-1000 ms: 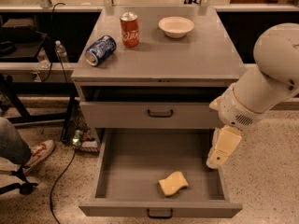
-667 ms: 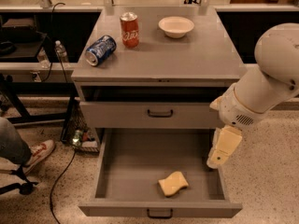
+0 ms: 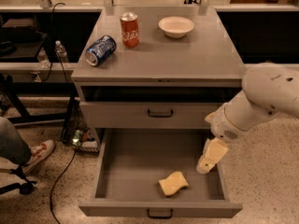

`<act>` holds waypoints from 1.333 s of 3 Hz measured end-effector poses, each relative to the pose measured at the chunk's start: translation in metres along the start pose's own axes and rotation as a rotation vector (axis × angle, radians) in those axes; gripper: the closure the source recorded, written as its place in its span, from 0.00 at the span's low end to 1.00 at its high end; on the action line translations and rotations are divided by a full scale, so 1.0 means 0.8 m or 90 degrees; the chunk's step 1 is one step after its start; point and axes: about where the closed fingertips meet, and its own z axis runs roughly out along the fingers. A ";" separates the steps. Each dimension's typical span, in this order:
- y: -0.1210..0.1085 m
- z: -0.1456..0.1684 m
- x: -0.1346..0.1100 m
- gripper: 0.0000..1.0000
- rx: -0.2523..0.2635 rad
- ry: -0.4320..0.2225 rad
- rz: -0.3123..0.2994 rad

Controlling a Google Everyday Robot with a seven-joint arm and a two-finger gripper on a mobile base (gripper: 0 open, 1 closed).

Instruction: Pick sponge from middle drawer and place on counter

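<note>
Gripper (image 3: 204, 165): hangs over the right inner side of the open drawer, pointing down, just inside the right wall. Open or closed: cannot tell. Nothing seen in its hold.

White arm (image 3: 261, 101): comes in from the right and bends down to the gripper.

Counter (image 3: 187, 55): grey top slab, carrying a bowl and two cans.

Middle drawer (image 3: 135, 157): pulled fully out, flat floor exposed, dark handle at the front edge.

Closed grey drawer (image 3: 117, 115): directly above it.

White bowl (image 3: 176, 26): upright, back of the counter.

Red can (image 3: 130, 30): upright, left of the bowl.

Blue can (image 3: 100, 50): on its side, near the counter's left edge.

Sponge (image 3: 173, 183): pale yellow, flat on the drawer floor, front centre-right, apart from the gripper.
</note>
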 end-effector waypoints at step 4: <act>-0.019 0.195 0.019 0.00 -0.057 -0.082 0.062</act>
